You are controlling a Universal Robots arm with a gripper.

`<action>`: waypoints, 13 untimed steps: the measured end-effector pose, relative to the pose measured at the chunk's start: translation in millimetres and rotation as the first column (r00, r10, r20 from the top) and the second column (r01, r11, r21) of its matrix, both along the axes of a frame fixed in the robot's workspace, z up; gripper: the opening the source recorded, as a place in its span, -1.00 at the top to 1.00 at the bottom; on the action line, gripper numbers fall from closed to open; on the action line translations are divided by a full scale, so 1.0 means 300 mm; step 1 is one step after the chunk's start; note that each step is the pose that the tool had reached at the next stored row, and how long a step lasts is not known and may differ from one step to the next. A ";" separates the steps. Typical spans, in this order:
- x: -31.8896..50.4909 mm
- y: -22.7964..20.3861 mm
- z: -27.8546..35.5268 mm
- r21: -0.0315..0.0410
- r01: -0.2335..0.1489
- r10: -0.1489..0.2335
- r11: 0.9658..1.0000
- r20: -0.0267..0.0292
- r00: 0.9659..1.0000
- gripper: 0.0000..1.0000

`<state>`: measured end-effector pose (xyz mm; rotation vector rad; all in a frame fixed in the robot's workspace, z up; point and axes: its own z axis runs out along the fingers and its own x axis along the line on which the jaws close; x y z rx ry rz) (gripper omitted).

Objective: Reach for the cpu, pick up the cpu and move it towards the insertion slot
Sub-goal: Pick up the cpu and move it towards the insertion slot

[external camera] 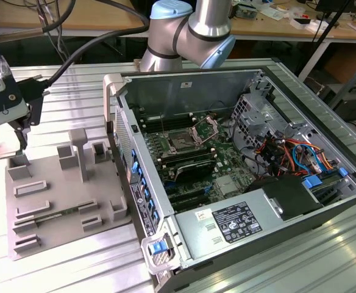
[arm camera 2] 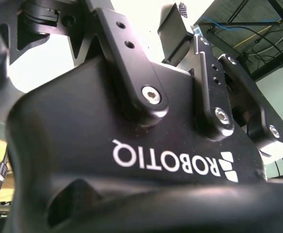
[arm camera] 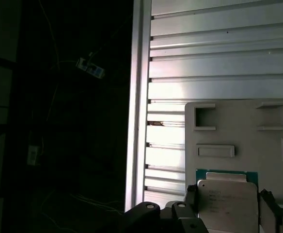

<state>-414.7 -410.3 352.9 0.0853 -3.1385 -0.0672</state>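
Observation:
In the first wrist view the cpu (arm camera: 226,200), a flat square chip with a dull silver top and a green rim, lies between two dark fingers (arm camera: 190,198), which press close against its opposite sides. My gripper (arm camera: 226,206) is shut on the cpu, above a bare part of the grey fixture (arm camera: 238,121). Whether the chip is off the fixture I cannot tell. In the exterior view the gripper (external camera: 7,145) hangs at the far left over the back corner of the fixture (external camera: 62,201). The insertion slot (external camera: 181,142), a square socket with its metal bracket raised, sits on the motherboard, near the exterior view's middle.
An open computer case (external camera: 245,201) lies on the slatted aluminium table (external camera: 80,268), with its raised side wall (external camera: 132,177) between fixture and motherboard. Upright posts (external camera: 79,152) rise from the fixture. The table's edge (arm camera: 137,121) runs close beside the fixture. Cables (external camera: 288,149) crowd the case's right side.

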 end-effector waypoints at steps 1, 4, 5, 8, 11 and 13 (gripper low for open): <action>0.000 0.000 0.004 0.000 0.000 0.000 1.000 0.000 1.000 -0.09; 0.000 0.000 0.014 0.000 0.000 0.000 1.000 0.000 1.000 -0.09; 0.000 0.000 0.016 0.000 0.000 0.000 1.000 0.000 1.000 -0.09; 0.000 0.000 0.025 0.000 0.000 0.000 1.000 0.000 1.000 -0.09; 0.000 0.000 0.034 0.000 0.000 0.000 1.000 0.000 1.000 -0.09; 0.000 0.000 0.040 0.000 0.000 0.000 1.000 0.000 1.000 -0.09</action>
